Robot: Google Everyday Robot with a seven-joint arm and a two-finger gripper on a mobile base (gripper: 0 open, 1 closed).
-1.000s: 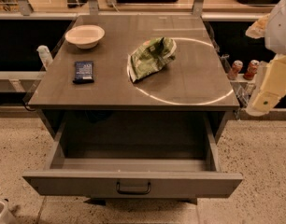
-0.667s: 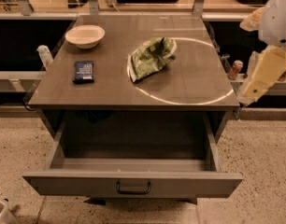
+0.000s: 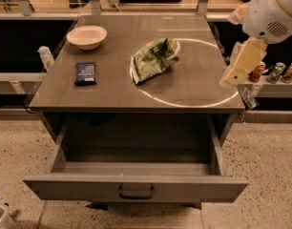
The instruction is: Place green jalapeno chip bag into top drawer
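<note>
- Green jalapeno chip bag (image 3: 154,58): light, crinkly, slippery foil; pinch its raised crumpled fold.
- End effector (image 3: 236,73): right of the bag, apart; open and empty.
- Top drawer (image 3: 136,187): open, below the bag.

The green jalapeno chip bag (image 3: 154,60) lies crumpled on the desk (image 3: 112,92). The top drawer (image 3: 136,187) stands pulled open below, and the end effector (image 3: 239,67) hovers at the desk's right edge.

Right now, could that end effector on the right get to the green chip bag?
Probably yes. The end effector hangs by the right edge of the table, apart from the chip bag; the bowl and dark packet lie on the bag's far side, not between them.
</note>
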